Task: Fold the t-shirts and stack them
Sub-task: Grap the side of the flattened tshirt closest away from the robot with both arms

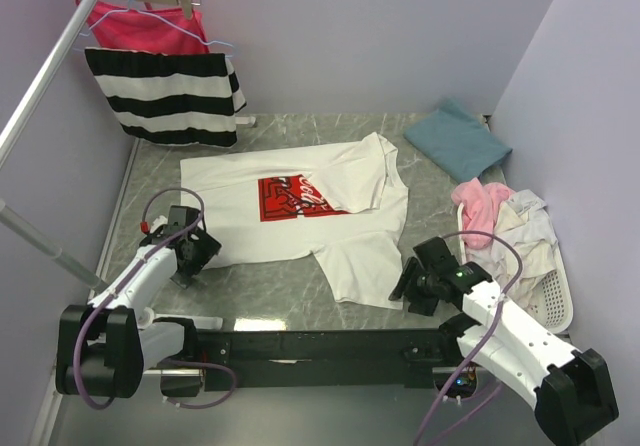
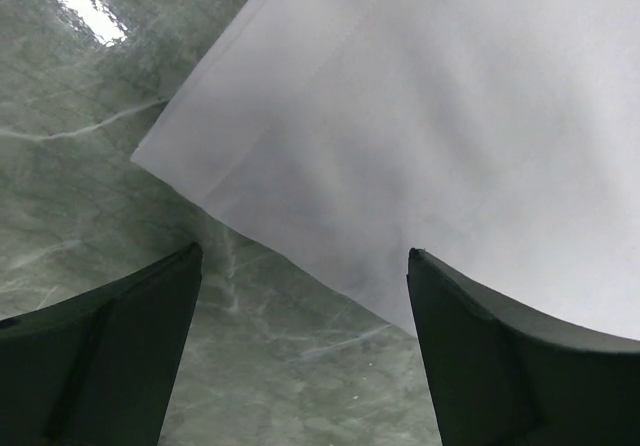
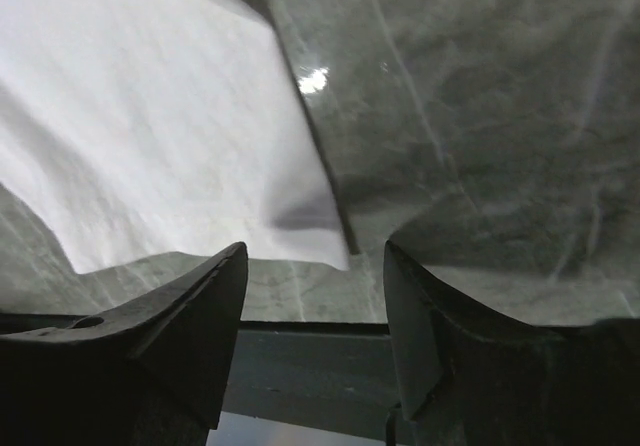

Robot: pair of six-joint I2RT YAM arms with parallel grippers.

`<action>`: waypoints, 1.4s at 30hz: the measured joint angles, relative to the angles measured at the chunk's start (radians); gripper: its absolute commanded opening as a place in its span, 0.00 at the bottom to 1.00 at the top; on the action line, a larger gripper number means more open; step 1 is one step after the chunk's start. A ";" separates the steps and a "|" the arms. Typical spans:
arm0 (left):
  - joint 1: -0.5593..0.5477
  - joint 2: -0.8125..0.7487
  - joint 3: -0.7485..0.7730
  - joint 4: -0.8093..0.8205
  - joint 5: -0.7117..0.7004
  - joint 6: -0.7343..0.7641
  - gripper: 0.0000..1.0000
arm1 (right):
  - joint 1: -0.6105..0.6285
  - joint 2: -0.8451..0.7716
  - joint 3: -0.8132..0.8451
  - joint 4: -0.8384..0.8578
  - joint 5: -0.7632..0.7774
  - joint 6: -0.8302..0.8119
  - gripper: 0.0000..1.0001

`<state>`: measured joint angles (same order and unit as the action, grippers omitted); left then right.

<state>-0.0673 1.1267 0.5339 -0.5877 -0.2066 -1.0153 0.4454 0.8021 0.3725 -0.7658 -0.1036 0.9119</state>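
The white t-shirt (image 1: 240, 236) is laid flat on the table (image 1: 260, 291) with its long axis left to right, its near hem corner (image 2: 175, 161) just ahead of the left gripper (image 1: 203, 248) and its near sleeve corner (image 3: 325, 251) just ahead of the right gripper (image 1: 404, 288), both held wide open and empty.

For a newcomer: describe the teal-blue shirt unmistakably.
On the marble table, go to the far right corner, beyond the white basket of pale clothes. The teal-blue t-shirt lies there folded. It is the only blue cloth; its neighbours are white or pink.
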 measured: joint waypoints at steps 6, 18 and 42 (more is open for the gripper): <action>0.001 -0.011 -0.015 0.015 -0.013 0.000 0.47 | 0.000 0.103 0.000 0.129 -0.036 -0.009 0.29; -0.018 -0.018 -0.039 0.031 -0.029 -0.003 0.01 | 0.002 0.173 0.006 0.254 -0.039 -0.050 0.00; -0.035 -0.112 -0.032 -0.001 -0.054 -0.004 0.11 | 0.002 0.028 0.106 0.151 0.077 -0.107 0.00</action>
<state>-0.1028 1.0145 0.5014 -0.5884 -0.2607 -1.0195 0.4477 0.8299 0.4789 -0.6151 -0.0265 0.8047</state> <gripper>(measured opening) 0.018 0.019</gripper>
